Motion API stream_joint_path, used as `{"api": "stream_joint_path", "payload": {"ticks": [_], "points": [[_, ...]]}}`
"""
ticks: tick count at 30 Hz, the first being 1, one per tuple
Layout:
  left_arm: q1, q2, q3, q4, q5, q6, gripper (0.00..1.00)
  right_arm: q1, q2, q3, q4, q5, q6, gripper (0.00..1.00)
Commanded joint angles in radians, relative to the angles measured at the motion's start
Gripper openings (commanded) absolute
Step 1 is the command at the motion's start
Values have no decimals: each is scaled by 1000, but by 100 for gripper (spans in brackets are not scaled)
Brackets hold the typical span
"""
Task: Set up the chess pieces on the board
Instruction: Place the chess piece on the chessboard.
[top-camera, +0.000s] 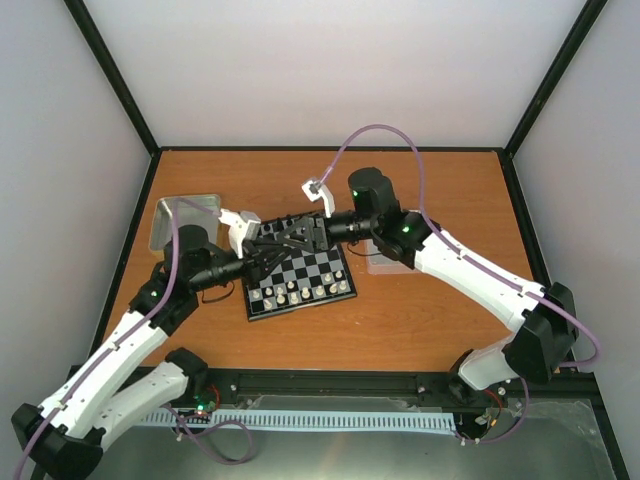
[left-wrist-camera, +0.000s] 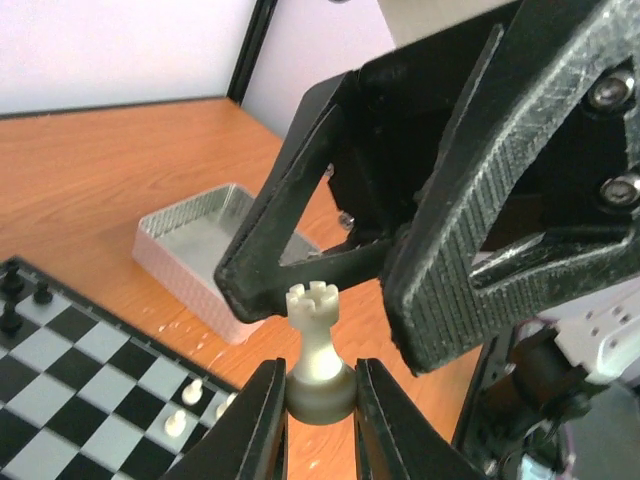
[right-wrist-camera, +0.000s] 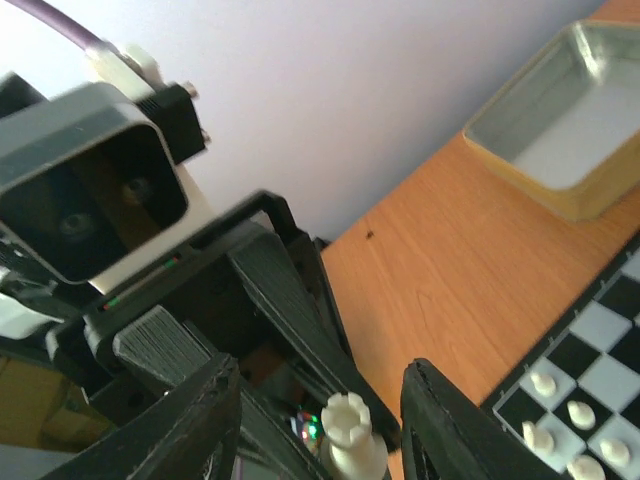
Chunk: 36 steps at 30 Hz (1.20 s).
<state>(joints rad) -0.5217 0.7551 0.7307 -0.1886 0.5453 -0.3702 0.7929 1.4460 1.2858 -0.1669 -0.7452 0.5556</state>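
Standing upright, the cream-white rook (left-wrist-camera: 320, 352) has a notched crown.

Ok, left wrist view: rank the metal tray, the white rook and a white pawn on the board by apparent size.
1. metal tray.
2. white rook, inflated by nearness to the camera.
3. white pawn, clearly smallest.

rook (right-wrist-camera: 348, 428) base cut off, board (top-camera: 300, 286) half hidden
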Motion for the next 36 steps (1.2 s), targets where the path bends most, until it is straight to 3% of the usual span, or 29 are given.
{"api": "stream_joint_path", "payload": {"ticks": [1,13,20,23,29,36], "points": [[8,12,53,-184,-3,189,6,8,-18,7,-171,-20,-105,45],[8,29,89,-223,104,275,5,7,34,32,-205,-57,-103,32],[8,23,85,-245,66,290,5,8,41,32,-194,-97,-99,8],[8,17,92,-257,20,286,5,8,39,28,-211,-86,-114,9],[8,21,107,-279,15,302,4,8,47,25,-231,-111,-139,20],[7,16,104,-280,53,312,3,9,40,35,-215,-107,-134,15]]}}
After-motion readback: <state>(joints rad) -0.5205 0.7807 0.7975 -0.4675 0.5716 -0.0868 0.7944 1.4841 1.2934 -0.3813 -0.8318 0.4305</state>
